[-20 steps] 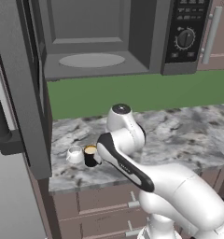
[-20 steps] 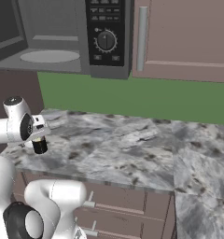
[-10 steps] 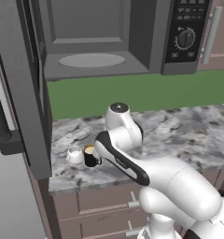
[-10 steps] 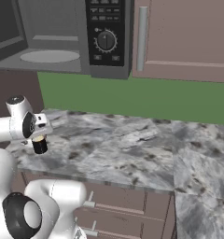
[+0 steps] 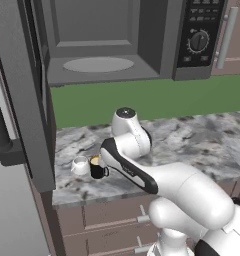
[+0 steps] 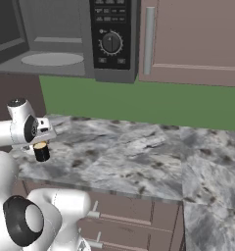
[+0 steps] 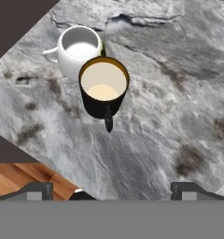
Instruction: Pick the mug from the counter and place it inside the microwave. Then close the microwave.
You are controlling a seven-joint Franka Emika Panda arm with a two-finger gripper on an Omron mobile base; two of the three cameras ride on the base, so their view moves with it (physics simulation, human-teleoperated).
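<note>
The black mug [image 7: 103,91] with a tan inside stands upright on the marbled counter [image 7: 174,88], its handle pointing toward the bottom of the hand view. My gripper [image 7: 116,190] hovers above it, open, its fingertips [image 7: 39,189] far apart with nothing between them. From the base, the mug [image 5: 97,169] sits near the counter's [image 5: 197,145] front left corner, partly behind my arm. It also shows as the mug [image 6: 41,151] just below my white hand. The microwave [image 5: 107,45] above stands open, turntable [image 5: 98,64] bare, door [image 5: 24,100] swung out left.
A small white cup [image 7: 77,50] touches the mug's far side; it is the cup [image 5: 81,165] toward the counter's left end. The open door hangs over that corner. Brown drawers [image 5: 107,220] lie below, a brown cabinet [image 6: 188,39] to the microwave's right.
My hand has shifted slightly over the mug. The mug and the cup stand where they were, and the jaws have stayed open.
</note>
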